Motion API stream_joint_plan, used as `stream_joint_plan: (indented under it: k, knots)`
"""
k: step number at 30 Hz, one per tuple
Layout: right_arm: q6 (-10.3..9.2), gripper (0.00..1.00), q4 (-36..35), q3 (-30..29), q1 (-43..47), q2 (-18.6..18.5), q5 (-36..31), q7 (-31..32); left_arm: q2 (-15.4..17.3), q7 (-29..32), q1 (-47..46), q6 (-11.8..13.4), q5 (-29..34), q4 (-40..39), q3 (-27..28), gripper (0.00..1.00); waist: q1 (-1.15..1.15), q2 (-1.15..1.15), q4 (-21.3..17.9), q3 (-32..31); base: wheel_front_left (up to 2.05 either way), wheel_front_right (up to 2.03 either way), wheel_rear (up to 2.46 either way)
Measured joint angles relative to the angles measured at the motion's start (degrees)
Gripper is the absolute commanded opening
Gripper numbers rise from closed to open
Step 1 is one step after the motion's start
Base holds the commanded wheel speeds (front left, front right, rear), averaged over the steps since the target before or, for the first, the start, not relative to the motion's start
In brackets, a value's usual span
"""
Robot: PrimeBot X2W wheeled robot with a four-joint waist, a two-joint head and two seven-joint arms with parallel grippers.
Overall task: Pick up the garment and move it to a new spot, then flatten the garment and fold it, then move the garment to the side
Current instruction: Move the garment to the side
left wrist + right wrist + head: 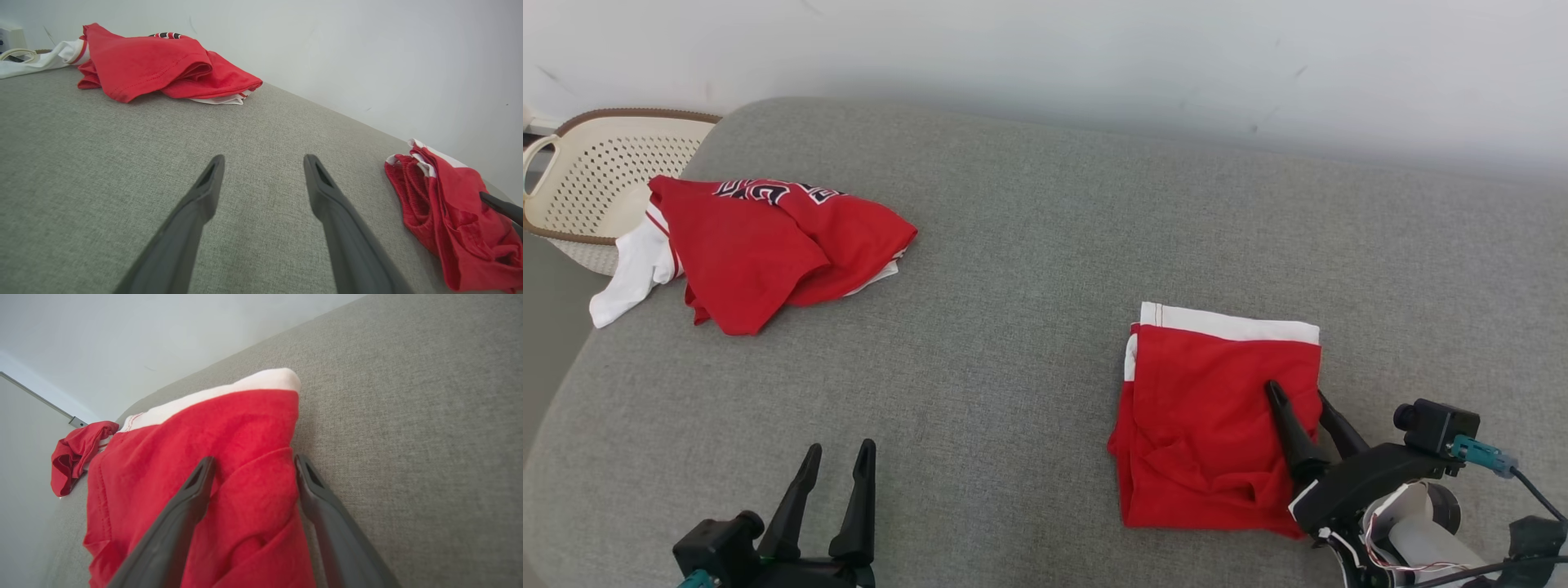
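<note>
At the garment's (1201, 425) right edge the right gripper (1296, 391) gapes wide, contact unclear.

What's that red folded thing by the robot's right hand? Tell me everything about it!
It is a red garment of soft, thin cloth, folded into a rough square. It has a white band along its far edge and some wrinkles at the near end. It lies flat on the grey fabric surface. The right gripper sits at its right edge with its jaws open and a raised fold of the cloth between them.
</note>
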Motion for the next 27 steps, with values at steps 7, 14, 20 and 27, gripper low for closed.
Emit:
stream_joint_plan:
  k: [7, 14, 20, 27]
  knots:
    - [0.0, 1.0, -1.2, 0.2, -0.1, -1.1, 0.2, 0.0, 0.0, 0.0, 0.0, 0.0, -0.1, -0.1, 0.7, 1.0, 0.0, 0.0, -0.6, 0.3, 0.0, 0.0, 0.0]
    - [0.0, 1.0, 2.1, 5.4, -2.8, -1.0, 2.4, 0.1, 0.0, 0.0, -1.1, 0.0, -0.2, 0.0, -0.6, 1.0, 0.0, 0.0, -0.3, 0.6, 0.0, 0.0, 0.0]
    - [0.0, 0.0, 3.1, 8.8, -5.5, -1.1, 2.8, 0.1, 0.0, 0.0, -1.0, 0.0, -0.2, 0.1, -0.7, 1.0, 0.0, 0.0, 0.5, 0.4, 0.0, 0.0, 0.0]
    - [0.0, 0.0, -1.9, 4.9, -5.8, -2.1, -3.7, 0.0, 0.0, 0.0, 0.2, 0.0, -0.2, 0.4, -0.2, 1.0, 0.0, 0.0, 0.5, -1.0, 0.0, 0.0, 0.0]
